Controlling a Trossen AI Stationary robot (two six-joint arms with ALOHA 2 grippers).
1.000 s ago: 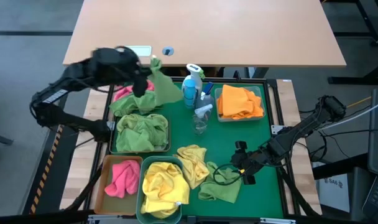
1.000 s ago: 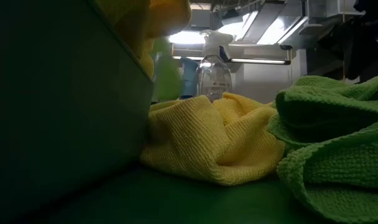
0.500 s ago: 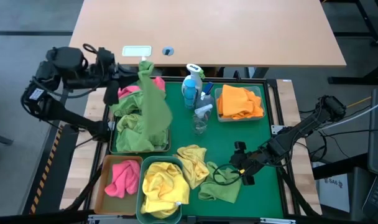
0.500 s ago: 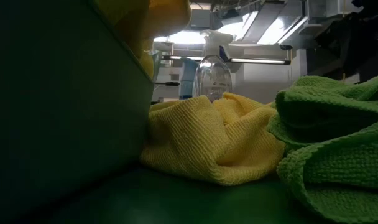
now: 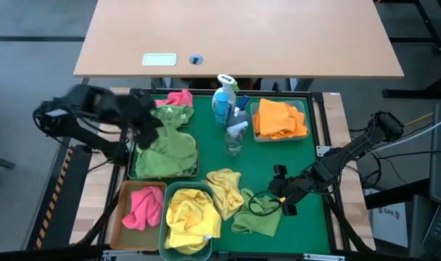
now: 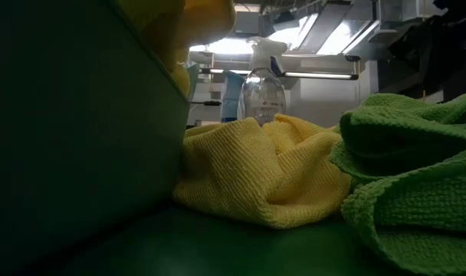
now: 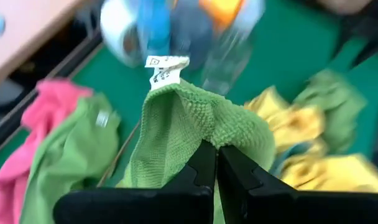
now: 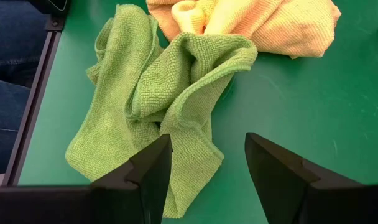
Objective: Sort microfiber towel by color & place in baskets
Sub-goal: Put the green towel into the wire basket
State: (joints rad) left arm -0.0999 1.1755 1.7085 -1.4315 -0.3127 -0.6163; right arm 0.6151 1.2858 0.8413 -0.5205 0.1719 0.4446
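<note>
Green tray (image 5: 307, 167): towel (image 7: 195, 130) in left pincer (image 7: 217, 163)

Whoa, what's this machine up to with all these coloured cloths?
It is sorting towels by colour into small baskets on a green tray. The left gripper is shut on a green towel, holding it over the wire-mesh basket that already holds green ones. The right gripper hovers open by another green towel lying loose on the tray next to a yellow towel. Pink, yellow and orange towels already sit in other baskets.
</note>
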